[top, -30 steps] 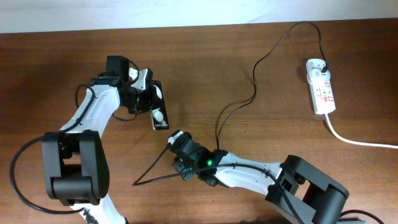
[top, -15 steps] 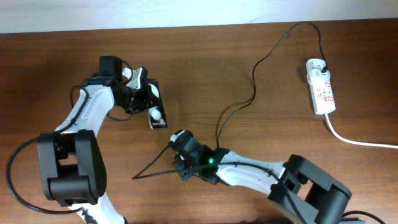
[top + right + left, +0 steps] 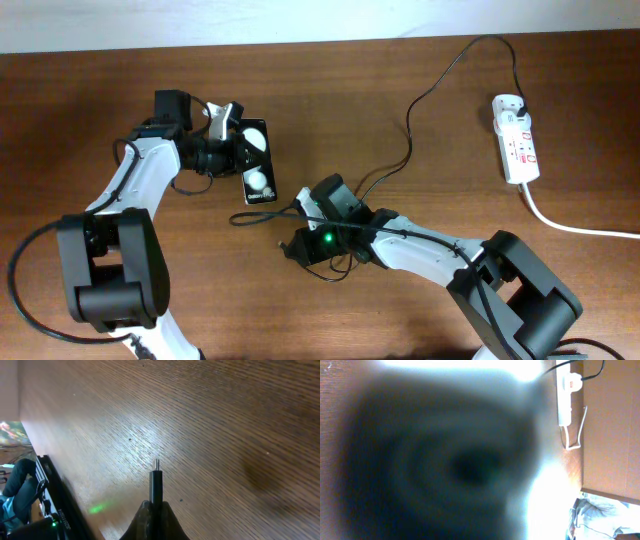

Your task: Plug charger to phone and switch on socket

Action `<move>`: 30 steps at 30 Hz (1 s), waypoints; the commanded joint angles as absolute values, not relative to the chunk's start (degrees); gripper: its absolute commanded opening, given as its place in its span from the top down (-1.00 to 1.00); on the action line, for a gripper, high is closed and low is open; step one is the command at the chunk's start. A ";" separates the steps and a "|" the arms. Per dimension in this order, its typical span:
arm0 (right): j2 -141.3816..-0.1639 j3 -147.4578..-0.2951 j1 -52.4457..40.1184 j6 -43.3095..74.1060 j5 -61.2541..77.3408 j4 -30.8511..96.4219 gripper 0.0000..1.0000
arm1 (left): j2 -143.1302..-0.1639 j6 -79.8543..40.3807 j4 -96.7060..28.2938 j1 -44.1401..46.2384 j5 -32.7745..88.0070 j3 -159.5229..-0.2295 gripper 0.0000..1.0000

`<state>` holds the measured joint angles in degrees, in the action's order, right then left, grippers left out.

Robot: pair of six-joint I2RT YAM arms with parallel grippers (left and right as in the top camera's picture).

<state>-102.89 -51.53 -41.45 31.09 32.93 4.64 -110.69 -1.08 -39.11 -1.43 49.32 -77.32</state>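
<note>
While the left end effector [image 3: 230, 150] clasps the phone [image 3: 256, 163], the right end effector [image 3: 156, 508] pinches the charger [image 3: 156, 482] tip.

A brown wooden table [image 3: 100, 60] with fine grain fills nearly the whole overhead view, and a pale strip [image 3: 200, 15] runs along the top edge. In the left wrist view, a tan cardboard-like panel [image 3: 612, 435] takes the right side, with crumpled pale fabric [image 3: 600, 520] at lower right. In the right wrist view, 1 green spot of light [image 3: 97, 508] lies on the wood at lower left, near a black rail [image 3: 55, 495].
</note>
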 commanded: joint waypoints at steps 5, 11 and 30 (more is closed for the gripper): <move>-101.58 -51.18 -41.60 30.92 33.85 4.47 0.92 | -108.81 0.05 -38.70 -1.56 51.24 -76.84 1.00; -101.58 -51.18 -41.58 30.89 33.63 5.52 0.92 | -108.81 0.10 -38.85 -1.56 51.22 -76.84 1.00; -91.53 -37.19 -41.52 30.50 47.86 -12.05 0.92 | -94.48 -9.06 -11.64 -6.81 64.31 -52.86 1.00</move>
